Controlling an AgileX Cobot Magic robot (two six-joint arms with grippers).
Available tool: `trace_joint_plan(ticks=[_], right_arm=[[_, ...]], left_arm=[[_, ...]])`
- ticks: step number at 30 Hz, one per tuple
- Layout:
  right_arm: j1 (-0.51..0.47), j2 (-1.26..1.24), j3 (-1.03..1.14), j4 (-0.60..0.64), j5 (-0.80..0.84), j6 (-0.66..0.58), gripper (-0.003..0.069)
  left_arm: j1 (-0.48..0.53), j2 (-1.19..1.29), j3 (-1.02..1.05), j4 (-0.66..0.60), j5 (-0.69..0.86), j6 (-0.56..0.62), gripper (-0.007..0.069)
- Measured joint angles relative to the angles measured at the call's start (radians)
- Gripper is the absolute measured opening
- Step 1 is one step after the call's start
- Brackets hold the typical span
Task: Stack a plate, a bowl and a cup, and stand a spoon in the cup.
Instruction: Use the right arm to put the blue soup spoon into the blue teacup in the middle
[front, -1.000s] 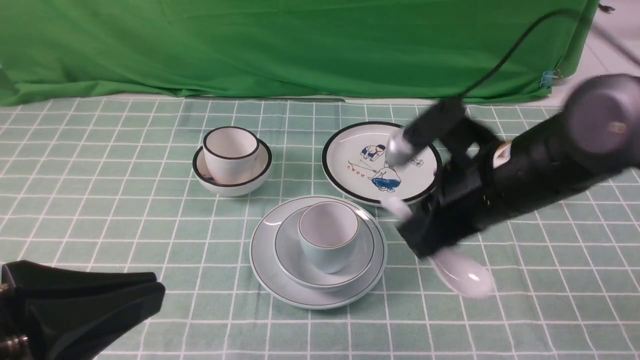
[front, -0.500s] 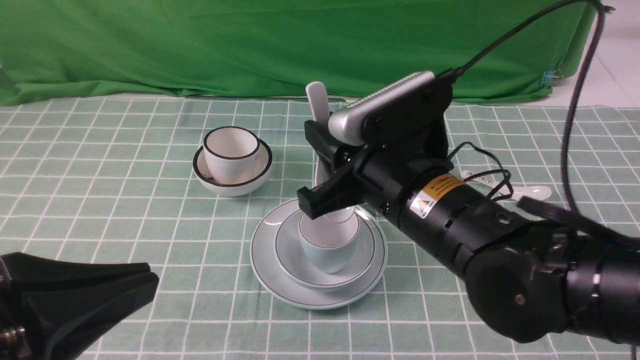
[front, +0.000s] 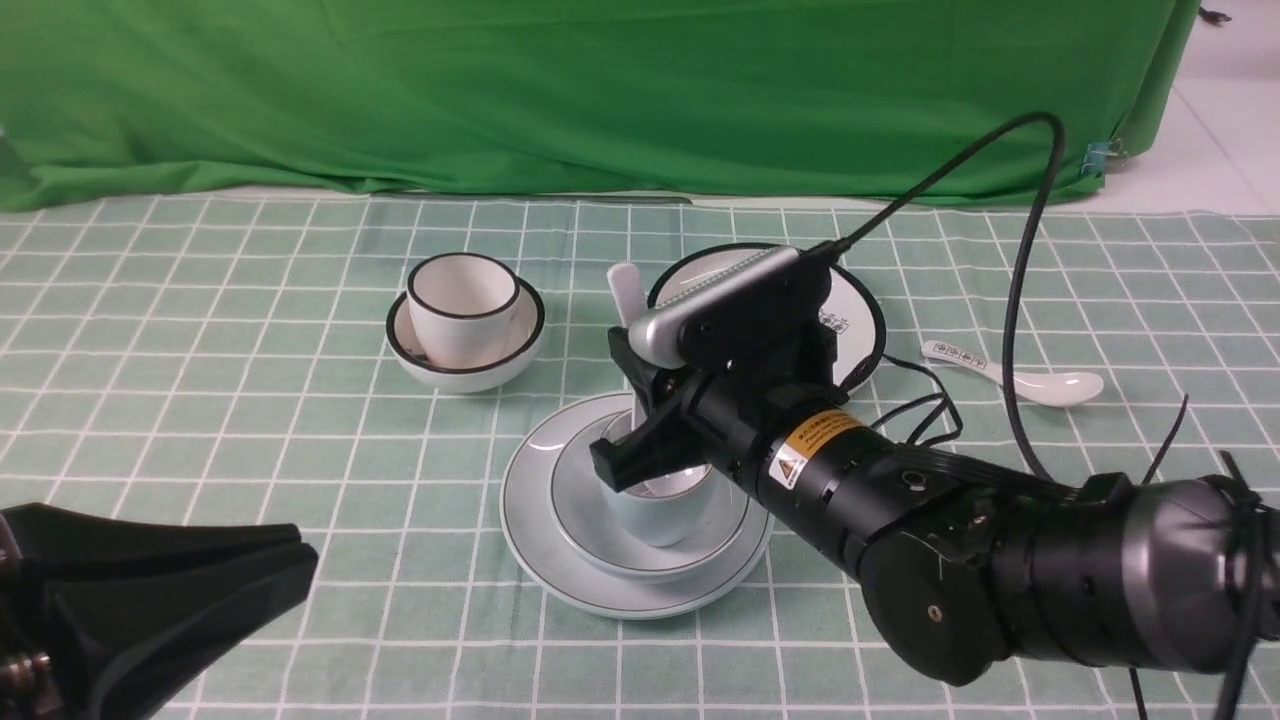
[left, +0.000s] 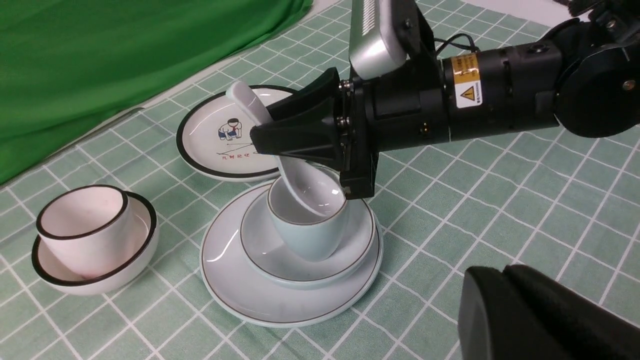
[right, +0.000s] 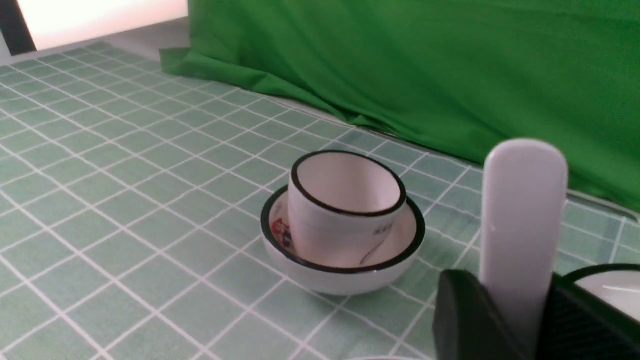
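Right gripper (front: 622, 398): jaws closed on the white spoon (left: 249, 102), gripping it by the handle. Handle end rises above the jaws, slightly tilted; the spoon's broad end hangs below them, within the mouth of the pale cup (left: 310, 240). Cannot tell whether spoon touches cup wall or bottom.

Directly below the right jaws, the stack: pale cup upright in the pale bowl (left: 280, 265), bowl on the plain plate (left: 225, 280), plate flat on the checked cloth (front: 420, 620). Thin dark rim line on each piece. Jaws stand over the cup's mouth; part of its rim is hidden behind them in the front view.

Left gripper (front: 306, 552): jaws shut, nothing between them. It is held high above the table at the near left, well apart from the stack, which lies to the right of its tips and farther out.

Left of the right jaws and farther out: black-rimmed cup (front: 463, 310), leaning a little inside the black-rimmed bowl (front: 465, 380). The two lie beyond the left jaws as well.

Beyond the right jaws, toward the right: cartoon plate (left: 210, 127), black-edged, partly covered by the right arm in the front view. Well to the right of the same jaws, printed spoon (front: 1060, 388) lying on the cloth, marks on its handle. Farthest from both sets of jaws, green curtain (front: 560, 90) along the back.
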Motion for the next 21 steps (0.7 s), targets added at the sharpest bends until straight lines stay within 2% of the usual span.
trace_joint_plan(ticks=[7,10,13,15,21], right_arm=[[-0.009,0.024,0.0,-0.003,0.0,0.026,0.0171],[-0.009,0.026,0.0,-0.003,0.002,0.026,0.0237],[-0.009,0.025,0.0,-0.003,0.013,0.026,0.0353],[-0.009,0.019,0.0,-0.003,0.036,0.026,0.0391],[0.016,-0.107,0.001,-0.003,0.217,0.026,0.0421]], left_arm=[[0.0,0.0,0.0,0.0,-0.006,0.0,0.0009],[0.0,0.0,0.0,0.0,-0.006,0.0,0.0009],[0.0,0.0,0.0,0.0,-0.007,0.0,0.0009],[0.0,0.0,0.0,0.0,-0.007,0.0,0.0009],[0.0,-0.001,0.0,0.0,-0.017,0.0,0.0009]])
